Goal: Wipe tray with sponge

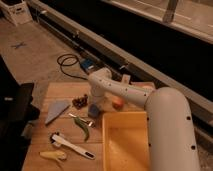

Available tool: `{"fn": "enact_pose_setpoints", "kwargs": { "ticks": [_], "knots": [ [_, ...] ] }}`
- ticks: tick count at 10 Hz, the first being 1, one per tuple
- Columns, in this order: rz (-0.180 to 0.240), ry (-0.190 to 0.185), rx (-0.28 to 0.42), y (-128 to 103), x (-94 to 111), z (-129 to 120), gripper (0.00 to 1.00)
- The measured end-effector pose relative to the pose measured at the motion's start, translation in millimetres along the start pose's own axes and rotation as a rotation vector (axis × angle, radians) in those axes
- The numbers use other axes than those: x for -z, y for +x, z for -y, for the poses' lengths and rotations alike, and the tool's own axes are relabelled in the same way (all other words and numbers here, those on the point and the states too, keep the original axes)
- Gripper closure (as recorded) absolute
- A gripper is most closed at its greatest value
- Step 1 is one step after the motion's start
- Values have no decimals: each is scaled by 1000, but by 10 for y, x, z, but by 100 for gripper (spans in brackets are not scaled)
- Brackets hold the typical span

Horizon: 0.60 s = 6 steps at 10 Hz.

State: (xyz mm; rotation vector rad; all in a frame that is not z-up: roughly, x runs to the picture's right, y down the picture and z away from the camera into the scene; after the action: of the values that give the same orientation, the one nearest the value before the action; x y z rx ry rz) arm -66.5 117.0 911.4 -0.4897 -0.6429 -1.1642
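Fingers' opening cannot be told — gripper [95, 103] down at the sponge [93, 111], just beside the tray [125, 146].

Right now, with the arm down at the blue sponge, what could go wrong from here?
The gripper is down at the sponge, with the dark fruit cluster close beside it; a lift might knock that. The tray has a raised wall nearby, so a low carry could catch its rim.

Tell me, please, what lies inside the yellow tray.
Only bare yellow floor shows in the tray; the robot's arm hides its right side. The pincer is outside it, at the sponge on the table.
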Motion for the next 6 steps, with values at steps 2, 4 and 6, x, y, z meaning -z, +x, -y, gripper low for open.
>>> {"fn": "enact_pose_setpoints", "kwargs": {
  "ticks": [2,4,6],
  "knots": [
    [-4,-3,-9,-4,12,-27,96],
    [-37,-15,-40,-6,156,-95,100],
    [-87,-36,-72,-4,359,-157,100]
  ]
}}
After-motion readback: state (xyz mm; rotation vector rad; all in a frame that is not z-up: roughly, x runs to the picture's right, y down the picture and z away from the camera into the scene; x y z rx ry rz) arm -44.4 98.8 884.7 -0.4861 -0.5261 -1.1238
